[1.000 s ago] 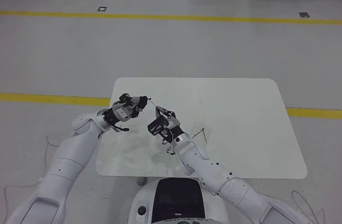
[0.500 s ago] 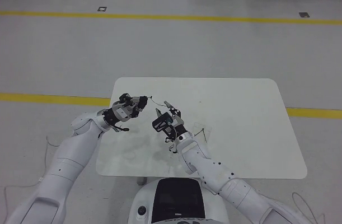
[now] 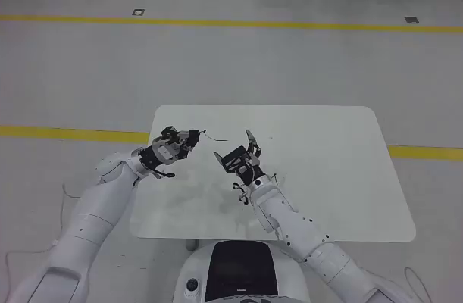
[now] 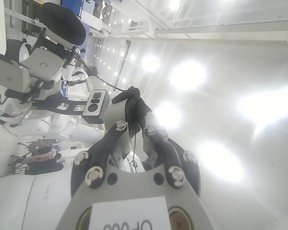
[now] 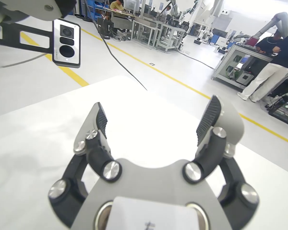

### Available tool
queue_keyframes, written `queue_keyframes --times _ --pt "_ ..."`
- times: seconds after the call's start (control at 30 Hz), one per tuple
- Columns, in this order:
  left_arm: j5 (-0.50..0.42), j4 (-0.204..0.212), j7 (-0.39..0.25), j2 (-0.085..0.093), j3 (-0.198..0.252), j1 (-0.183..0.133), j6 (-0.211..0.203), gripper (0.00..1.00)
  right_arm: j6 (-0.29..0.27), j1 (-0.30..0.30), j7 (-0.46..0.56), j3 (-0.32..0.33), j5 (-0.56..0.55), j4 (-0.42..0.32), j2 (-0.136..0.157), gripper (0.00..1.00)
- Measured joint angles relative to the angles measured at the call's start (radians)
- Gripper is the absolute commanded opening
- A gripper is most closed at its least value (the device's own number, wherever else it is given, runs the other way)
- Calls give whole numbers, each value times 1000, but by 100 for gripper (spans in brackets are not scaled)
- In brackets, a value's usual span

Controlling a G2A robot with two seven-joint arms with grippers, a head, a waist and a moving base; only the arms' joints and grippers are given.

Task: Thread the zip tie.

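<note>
The left tool [image 3: 187,140] is pinched right down on the zip tie [image 3: 214,137], its dark pads [image 4: 136,111] closed with no gap between them. It is held up off the desk [image 3: 330,167], not resting on it. From that grip the tie's thin black tail sticks out sideways, away from the left tool and towards the other arm, with its free tip hanging in the air. I'd say it is held like this so the loose end is offered cleanly, with nothing under it to snag. Whether the tie's locking head sits inside those pads or just behind them I can't make out; it is too small and dark there.

The right tool [image 5: 157,104] is spread wide and holds nothing, its ribbed pads [image 5: 207,117] well apart. It hovers over the desk with its opening turned towards the left tool. The tail's tip lies just ahead of it and a little to one side, near but not between the fingers. That wide gape reads to me as room left to close on so thin a strand.

By my reckoning the threading itself is not yet done. The tail looks curved and free, and I see no loop formed.
</note>
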Motion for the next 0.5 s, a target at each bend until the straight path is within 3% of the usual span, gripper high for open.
queue_keyframes --times 0.13,0.27,0.5 --pt "0 0 0 0 0 0 0 0 -5 -2 -1 2 4 -1 0 100" --pt "-19 -24 6 0 -4 14 12 0 -81 -15 -24 51 79 8 6 100" --pt "-47 -34 -90 12 -34 32 76 0 -231 -53 -54 155 135 -10 32 100"
